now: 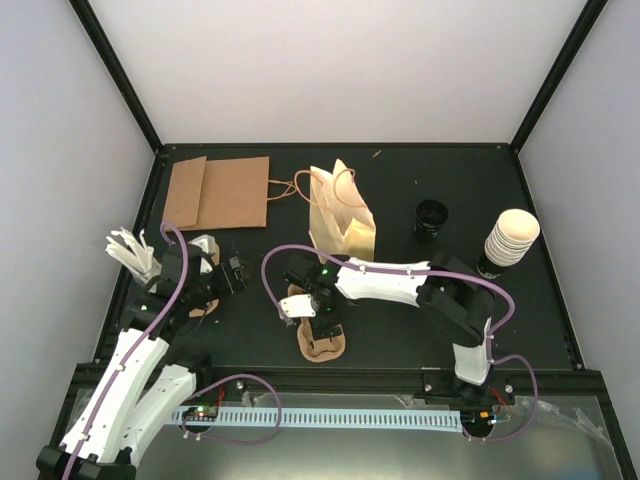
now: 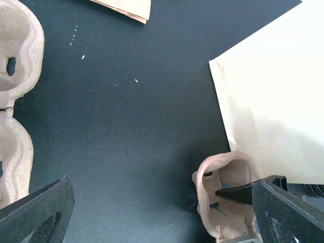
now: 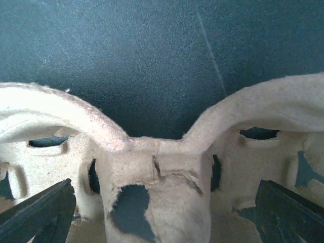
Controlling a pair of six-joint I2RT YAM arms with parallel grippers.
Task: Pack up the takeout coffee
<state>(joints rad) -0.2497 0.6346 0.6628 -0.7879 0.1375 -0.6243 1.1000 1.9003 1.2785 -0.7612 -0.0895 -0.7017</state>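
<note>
At far right, takeout coffee cups [image 1: 512,236] stand stacked, well apart from cream paper bag [image 1: 343,215]; none packed. Over pulp cup carrier [image 3: 152,172], right gripper [image 3: 162,207] spread, holding nothing; left gripper [image 2: 159,207] likewise spread. Judged: 0 steps done, all remaining.

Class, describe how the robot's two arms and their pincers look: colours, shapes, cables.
The left arm and right arm have white shells with black joints. A purple cable loops along each. The left pincer and right pincer have black, wedge-shaped fingers.
</note>
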